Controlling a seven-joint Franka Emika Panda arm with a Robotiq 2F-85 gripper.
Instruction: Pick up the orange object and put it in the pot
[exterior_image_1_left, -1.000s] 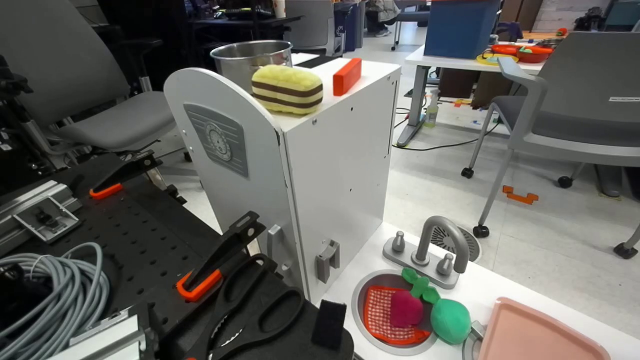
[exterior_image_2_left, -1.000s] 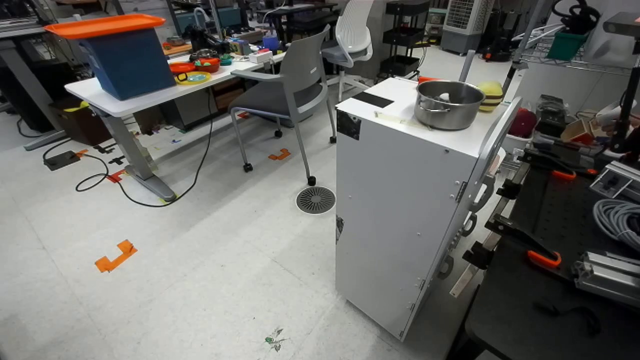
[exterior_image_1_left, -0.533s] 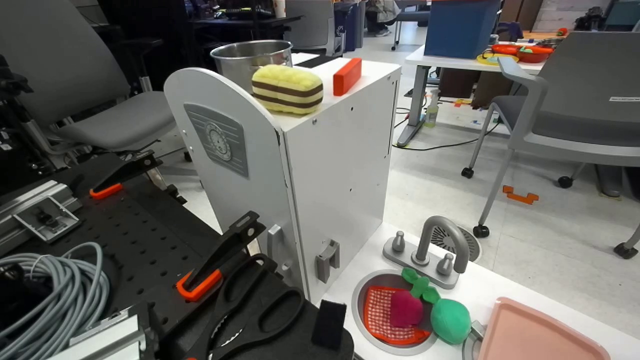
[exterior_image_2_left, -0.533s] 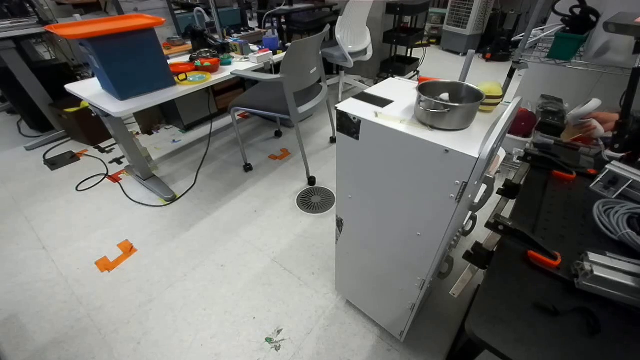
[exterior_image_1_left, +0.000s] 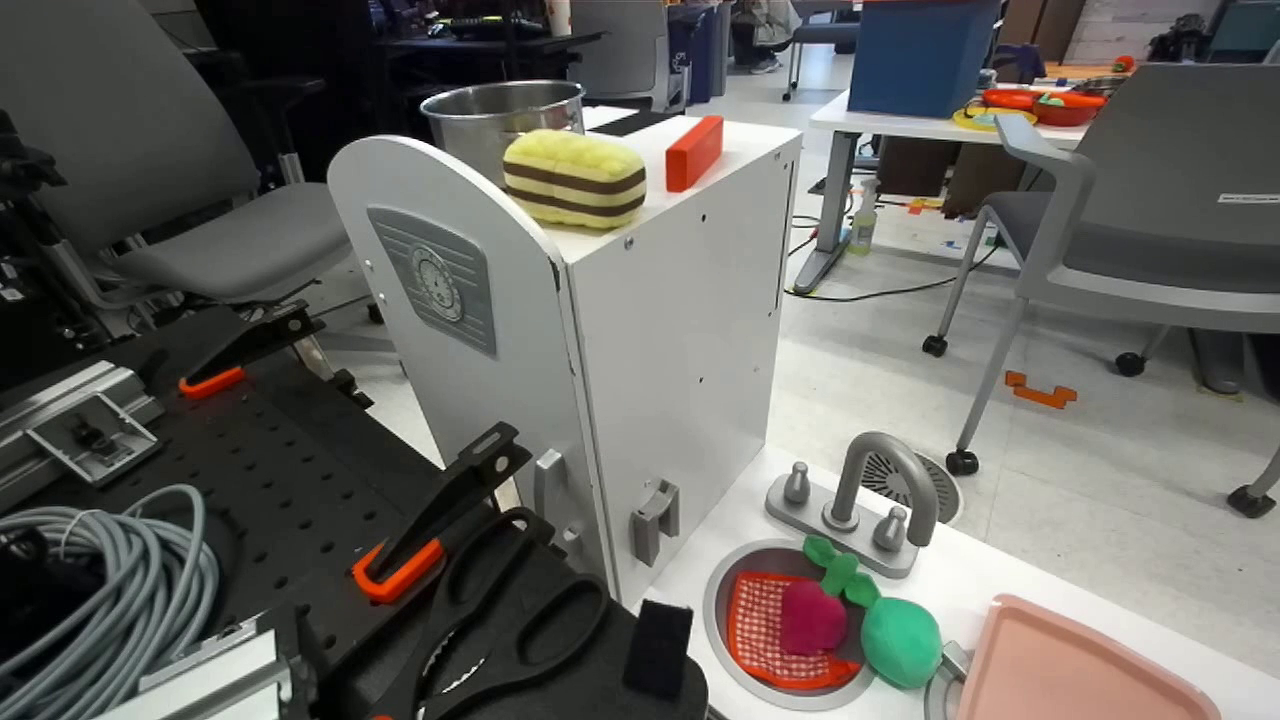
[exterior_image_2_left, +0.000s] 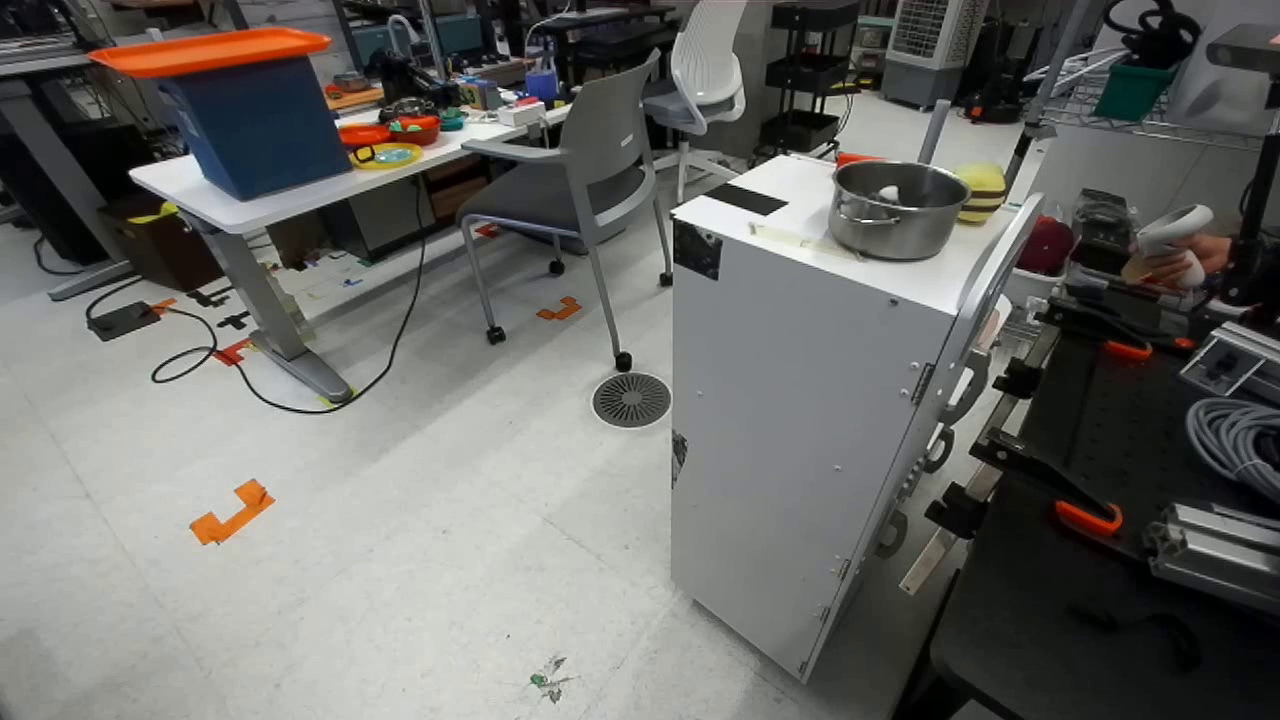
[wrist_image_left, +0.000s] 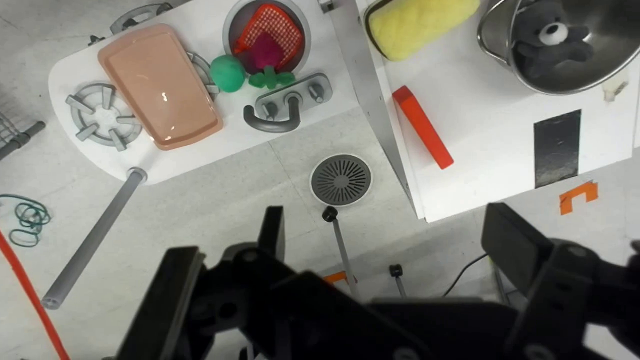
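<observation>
Black two-fingered gripper (wrist_image_left: 387, 232) with blocky, flat-faced fingers (wrist_image_left: 515, 245); round grey fastener heads (wrist_image_left: 539, 352) at the wrist view's four and five o'clock.

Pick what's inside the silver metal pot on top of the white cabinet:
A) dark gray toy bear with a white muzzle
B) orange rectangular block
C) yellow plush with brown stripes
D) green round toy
A: the wrist view looks into the silver metal pot and shows the dark gray toy bear in it, while the orange rectangular block rests outside on the white cabinet.
</observation>
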